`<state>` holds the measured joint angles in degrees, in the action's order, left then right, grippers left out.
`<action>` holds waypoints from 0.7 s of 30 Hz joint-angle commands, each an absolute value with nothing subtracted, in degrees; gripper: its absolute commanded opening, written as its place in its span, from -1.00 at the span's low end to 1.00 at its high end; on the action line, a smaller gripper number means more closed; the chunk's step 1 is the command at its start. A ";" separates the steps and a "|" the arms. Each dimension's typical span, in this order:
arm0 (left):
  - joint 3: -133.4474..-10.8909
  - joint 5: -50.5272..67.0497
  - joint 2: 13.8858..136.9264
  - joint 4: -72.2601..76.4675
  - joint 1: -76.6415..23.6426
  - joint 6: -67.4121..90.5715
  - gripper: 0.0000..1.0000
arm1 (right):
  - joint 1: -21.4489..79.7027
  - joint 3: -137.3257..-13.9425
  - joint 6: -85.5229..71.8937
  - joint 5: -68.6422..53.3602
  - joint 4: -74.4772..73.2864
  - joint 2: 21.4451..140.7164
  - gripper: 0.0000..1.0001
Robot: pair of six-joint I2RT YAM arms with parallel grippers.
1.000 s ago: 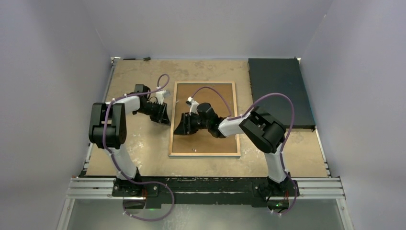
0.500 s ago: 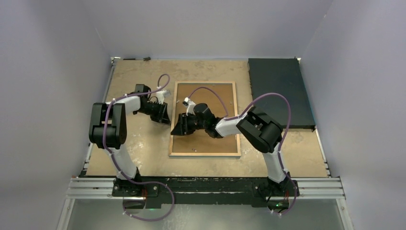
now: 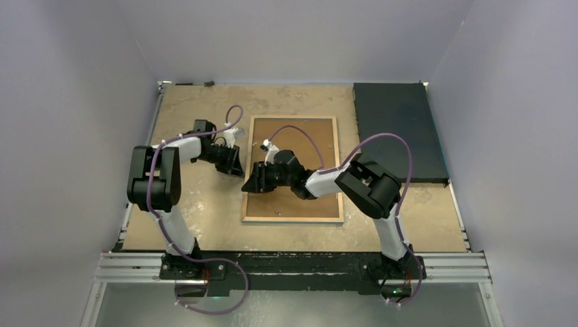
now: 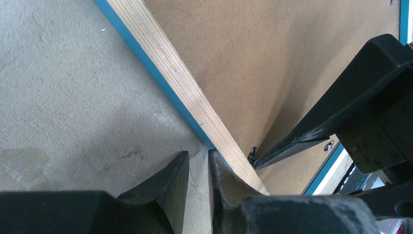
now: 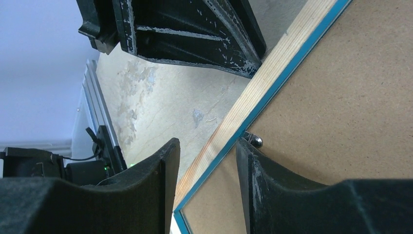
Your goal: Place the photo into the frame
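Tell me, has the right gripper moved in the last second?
Yes. The right gripper has shifted left in the overhead view, reaching the left rim of the frame, which stayed put.

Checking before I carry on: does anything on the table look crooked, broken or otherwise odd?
Nothing looks broken or askew. The frame lies face down, square to the table, backing board in it; the photo isn't visible.

The scuffed tan table (image 3: 198,218) carried the frame (image 3: 293,219) lying rear side up near its middle. A dark mat (image 3: 399,129) lay flat at its far right corner.
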<state>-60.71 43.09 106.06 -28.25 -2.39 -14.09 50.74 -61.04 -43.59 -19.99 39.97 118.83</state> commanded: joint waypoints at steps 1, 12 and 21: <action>-60.03 44.31 104.95 -26.88 -3.43 -14.14 -0.61 | 51.13 -60.64 -43.84 -16.15 38.07 119.90 0.00; -61.74 43.70 103.45 -29.70 -3.16 -15.00 -0.61 | 51.15 -60.13 -43.53 -20.12 39.76 116.43 0.08; -66.14 41.19 99.66 -37.15 -1.32 -18.38 -0.33 | 48.16 -58.73 -39.36 -20.28 34.82 103.71 0.35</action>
<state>-62.78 41.76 104.16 -33.67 -2.17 -15.70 50.59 -59.61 -42.50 -20.67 37.08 112.05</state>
